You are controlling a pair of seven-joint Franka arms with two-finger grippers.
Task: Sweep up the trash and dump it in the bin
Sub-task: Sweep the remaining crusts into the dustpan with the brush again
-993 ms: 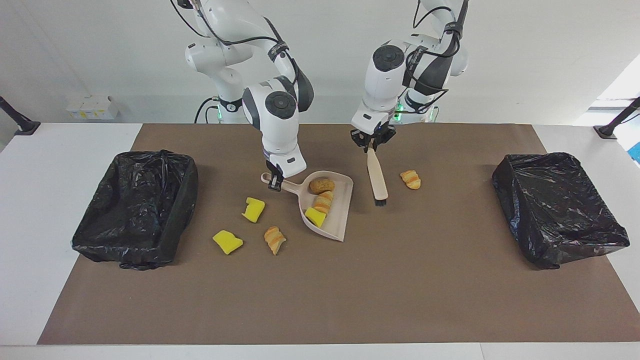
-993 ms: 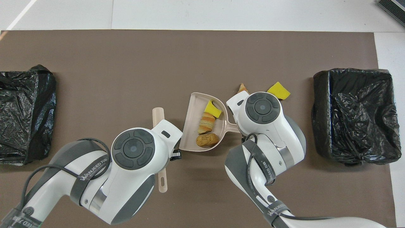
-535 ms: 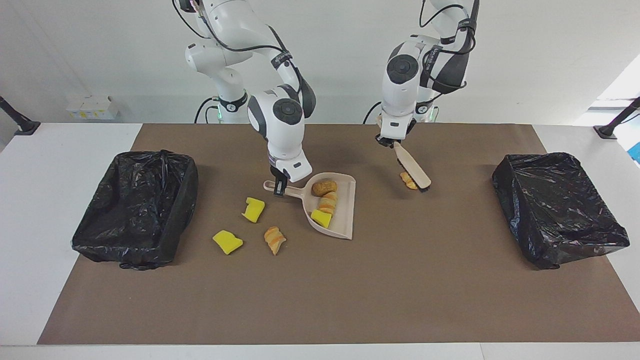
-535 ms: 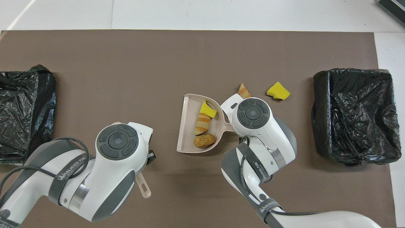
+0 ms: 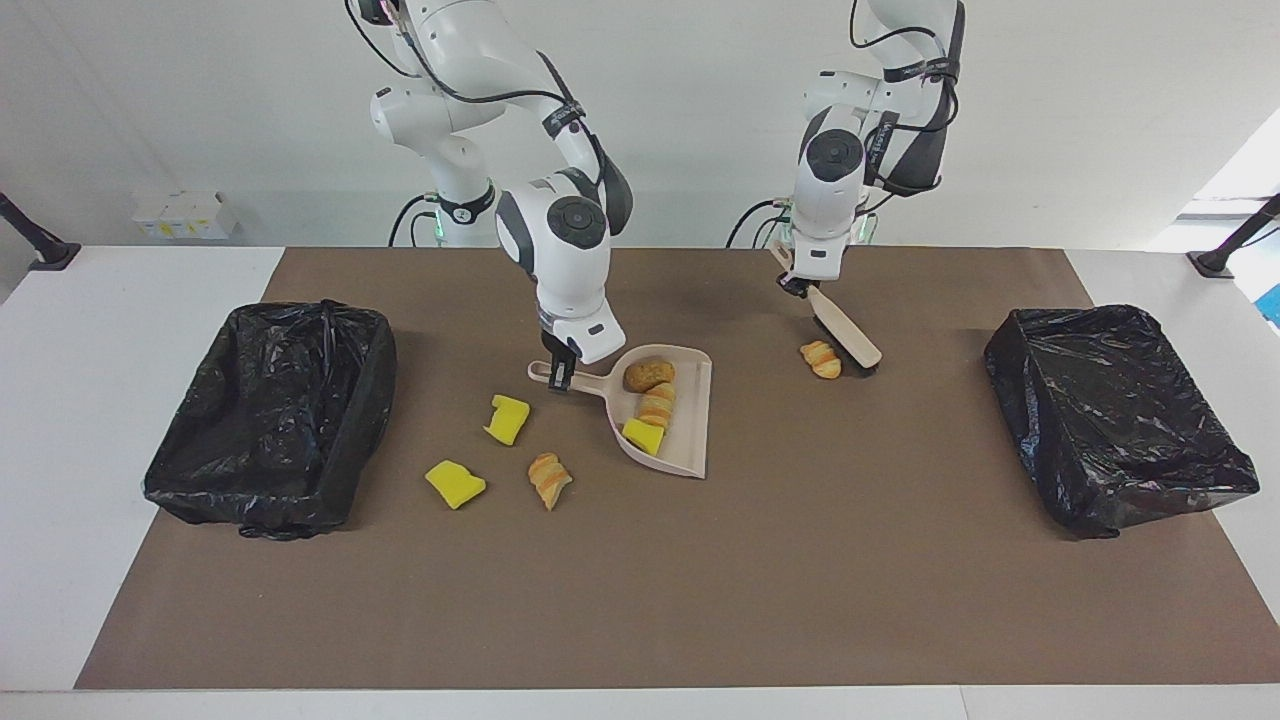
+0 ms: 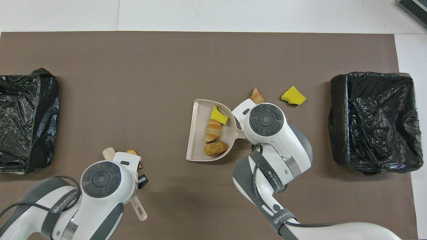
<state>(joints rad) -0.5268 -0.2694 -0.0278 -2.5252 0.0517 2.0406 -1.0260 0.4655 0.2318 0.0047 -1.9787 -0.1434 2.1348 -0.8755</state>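
Meanwhile, the right gripper (image 5: pixel 560 377) has its fingers clamped on the handle of the beige dustpan (image 5: pixel 690 430), which lies flat on the brown mat (image 5: pixel 700 580) near the middle of the surface, its open mouth turned toward the left arm's end. Three scraps sit in the pan: a brown bread piece (image 5: pixel 648 375) closest to the robots, a croissant piece (image 5: pixel 657 404) in the middle, and a yellow sponge chunk (image 5: pixel 637 436) farthest from them.

Three more scraps lie on the mat beside the pan, toward the right arm's end: a yellow sponge chunk (image 5: pixel 507 418) just past the handle, a croissant piece (image 5: pixel 548 479) farther from the robots, and another yellow sponge chunk (image 5: pixel 455 483) nearer the black-lined bin (image 5: pixel 270 420) at that end.

The left gripper (image 5: pixel 797 287) holds a beige hand brush (image 5: pixel 845 338) by its handle, fingers closed tight on it; the brush slants down so its dark bristle end meets the mat just beside a lone croissant piece (image 5: pixel 821 359), on the side toward the left arm's end. A second black-lined bin (image 5: pixel 1115 415) stands near that end's edge of the surface.
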